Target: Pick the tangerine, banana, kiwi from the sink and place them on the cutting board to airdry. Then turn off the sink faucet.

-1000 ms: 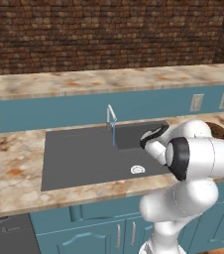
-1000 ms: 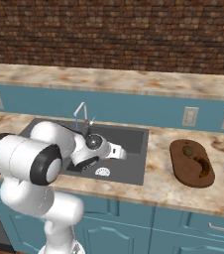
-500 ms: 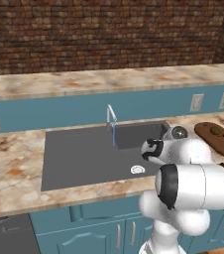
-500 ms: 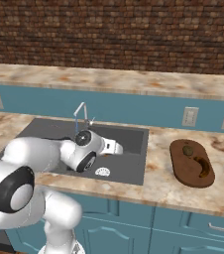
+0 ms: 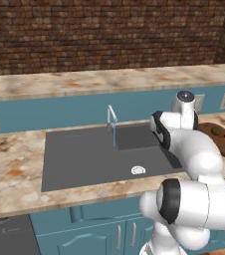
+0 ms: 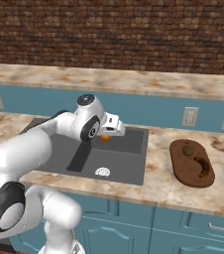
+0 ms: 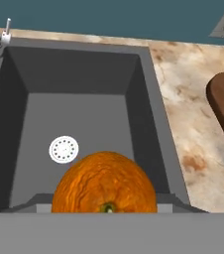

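The end effector point(image 6: 115, 130) is clamped on the tangerine point(image 7: 104, 184), which fills the near foreground of the hand view and shows as an orange spot under the hand in the right base view. It is held raised over the sink point(image 6: 134, 163), clear of the basin floor.

Directly below and beyond the end effector lies the white drain point(image 7: 64, 149); no other fruit is visible in the basin.

Farther off, to the side past the sink rim and across a strip of bench point(image 6: 156, 171), sits the cutting board point(image 6: 191, 163). The kiwi point(image 6: 187, 149) and the banana point(image 6: 201, 166) already rest on it, apart from each other (two of three fruits judged delivered).

Beyond the end effector, at the basin's back rim, the sink faucet point(image 5: 112, 114) has a blue stream running beneath it.

Outstanding, in my judgement: carrying the tangerine to the board, releasing it there, then shutting off the faucet.
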### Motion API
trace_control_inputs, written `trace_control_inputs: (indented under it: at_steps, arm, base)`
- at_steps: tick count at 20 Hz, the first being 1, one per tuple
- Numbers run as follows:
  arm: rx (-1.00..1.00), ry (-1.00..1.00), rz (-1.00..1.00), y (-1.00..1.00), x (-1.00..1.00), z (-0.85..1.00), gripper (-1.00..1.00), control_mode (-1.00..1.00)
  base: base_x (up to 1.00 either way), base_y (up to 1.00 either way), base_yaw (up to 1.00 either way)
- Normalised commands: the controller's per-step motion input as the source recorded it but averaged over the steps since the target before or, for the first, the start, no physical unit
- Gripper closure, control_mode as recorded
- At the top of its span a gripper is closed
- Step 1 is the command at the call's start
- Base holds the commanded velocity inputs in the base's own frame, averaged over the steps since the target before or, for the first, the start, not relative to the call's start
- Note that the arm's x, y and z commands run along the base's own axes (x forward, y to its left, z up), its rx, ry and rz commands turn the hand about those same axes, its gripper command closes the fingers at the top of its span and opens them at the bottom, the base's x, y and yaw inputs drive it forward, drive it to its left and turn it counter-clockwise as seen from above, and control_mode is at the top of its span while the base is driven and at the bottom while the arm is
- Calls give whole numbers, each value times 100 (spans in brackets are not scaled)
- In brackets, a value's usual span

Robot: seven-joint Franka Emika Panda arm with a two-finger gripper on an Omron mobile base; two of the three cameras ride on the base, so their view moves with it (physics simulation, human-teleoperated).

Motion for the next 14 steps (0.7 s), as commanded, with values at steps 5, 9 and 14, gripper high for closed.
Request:
trace_control_inputs:
  at_steps: [5, 9, 14]
  arm:
    - [2, 9, 0, 0, -60, 33, 100, -100]
    - [1, 2, 0, 0, -76, 18, 100, -100]
    - [0, 0, 0, -7, -59, 16, 100, -100]
  base:
    - [0, 0, 0]
    - [0, 0, 0]
    - [0, 0, 0]
